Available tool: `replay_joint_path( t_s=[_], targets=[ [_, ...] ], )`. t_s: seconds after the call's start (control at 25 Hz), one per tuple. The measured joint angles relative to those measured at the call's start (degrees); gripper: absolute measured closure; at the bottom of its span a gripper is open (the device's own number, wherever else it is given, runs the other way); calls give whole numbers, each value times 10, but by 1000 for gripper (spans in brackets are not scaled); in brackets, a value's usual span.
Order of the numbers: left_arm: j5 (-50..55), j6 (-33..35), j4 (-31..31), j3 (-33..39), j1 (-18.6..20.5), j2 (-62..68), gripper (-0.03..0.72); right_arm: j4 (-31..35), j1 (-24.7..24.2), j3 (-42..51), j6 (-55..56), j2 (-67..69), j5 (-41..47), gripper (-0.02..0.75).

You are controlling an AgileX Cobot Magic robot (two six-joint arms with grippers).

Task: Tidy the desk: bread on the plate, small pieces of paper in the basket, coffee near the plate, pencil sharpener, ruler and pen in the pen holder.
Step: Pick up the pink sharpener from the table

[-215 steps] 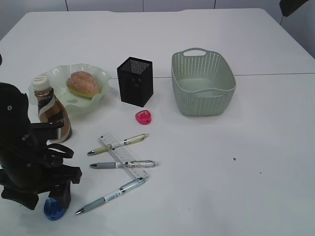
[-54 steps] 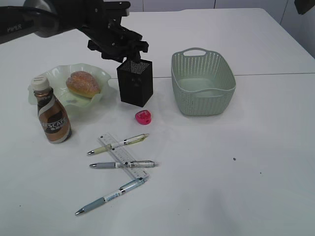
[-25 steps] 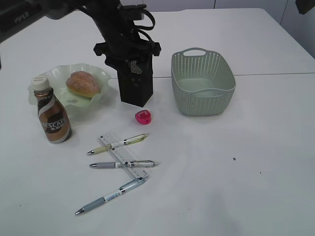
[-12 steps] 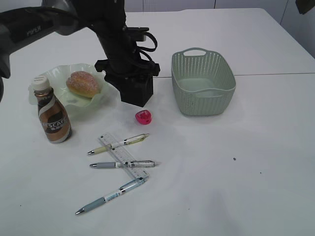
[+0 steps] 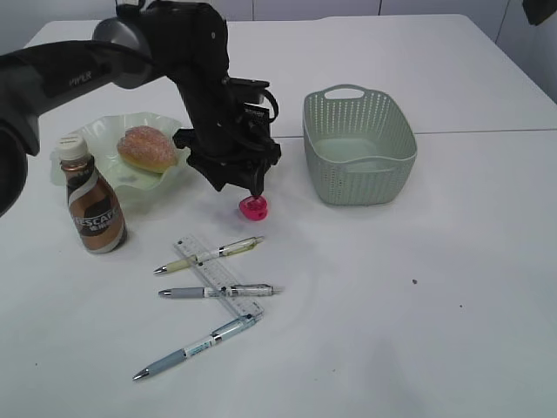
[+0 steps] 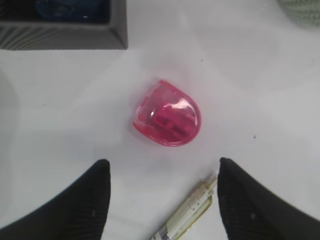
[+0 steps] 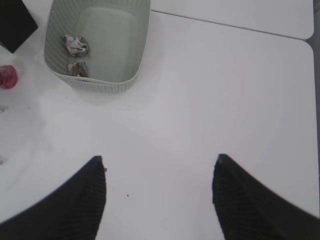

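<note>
My left gripper (image 6: 162, 167) hangs open and empty just above the pink pencil sharpener (image 6: 167, 114), which lies on the desk (image 5: 452, 287) in front of the pen holder (image 6: 60, 35). A blue object (image 6: 70, 7) sits inside the holder. In the exterior view the left arm hides the holder. The bread (image 5: 147, 147) rests on the plate (image 5: 109, 131), with the coffee (image 5: 94, 209) beside it. The ruler (image 5: 219, 276) and three pens (image 5: 209, 254) lie together. Paper pieces (image 7: 76, 44) lie in the basket (image 7: 135, 60). My right gripper (image 7: 159, 161) is open over bare desk.
One pen's tip (image 6: 187, 217) lies close to my left gripper's right finger. The basket (image 5: 359, 148) stands to the right of the left arm. A thin seam (image 5: 487, 131) crosses the desk behind it.
The left arm has come down and forward from above the pen holder to just over the pink sharpener. The blue sharpener it held earlier is gone from the desk front.
</note>
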Motion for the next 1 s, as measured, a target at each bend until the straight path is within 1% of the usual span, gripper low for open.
replay_joint_path(
  t_s=[0.12,0.44,0.68,1.0],
  targets=[
    [0,28,-11,0,0,7,195,0,0,0,0,0,0,246],
    [-4,77,-17,0,-3,7,195,0,0,0,0,0,0,246],
    [-34,98,-24,0,-5,7,195,0,0,0,0,0,0,246],
    [-61,108,-25,0,-5,8,195,0,0,0,0,0,0,246]
  ],
)
